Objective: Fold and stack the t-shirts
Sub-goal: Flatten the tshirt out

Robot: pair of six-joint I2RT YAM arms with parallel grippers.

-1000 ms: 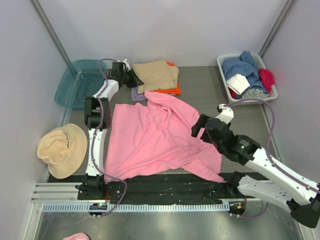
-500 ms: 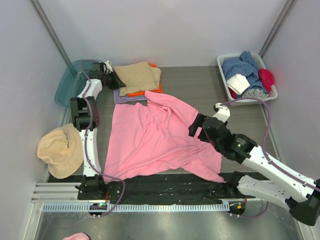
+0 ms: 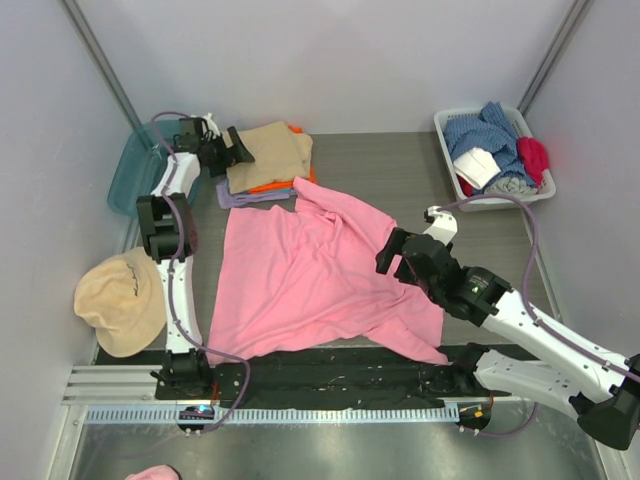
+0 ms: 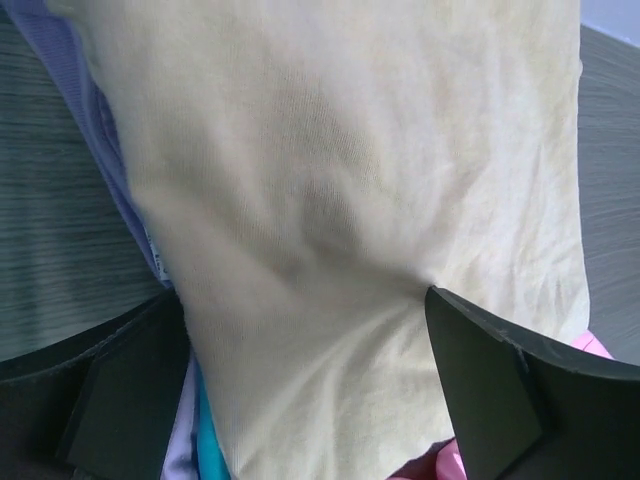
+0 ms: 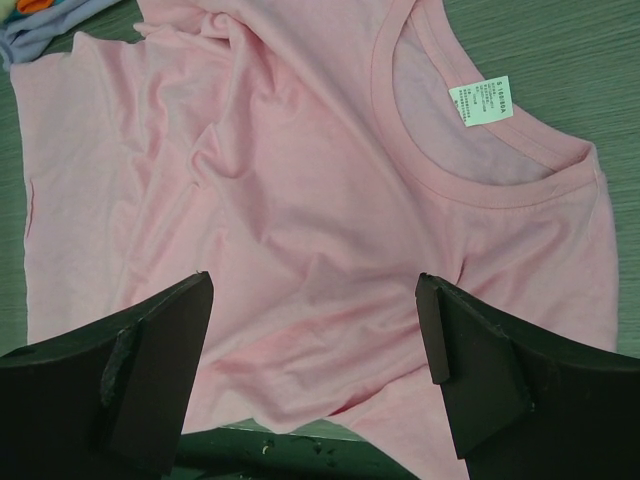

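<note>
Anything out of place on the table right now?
Yes. The pink shirt lies unfolded and rumpled, its far corner reaching the stack. That stack is uneven: the lilac shirt and orange shirt stick out from under the tan shirt.

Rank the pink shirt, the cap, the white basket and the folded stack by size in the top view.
1. Pink shirt, by far the largest.
2. Cap and basket: about alike, so no ranking between them.
3. Folded stack, somewhat smaller.
</note>
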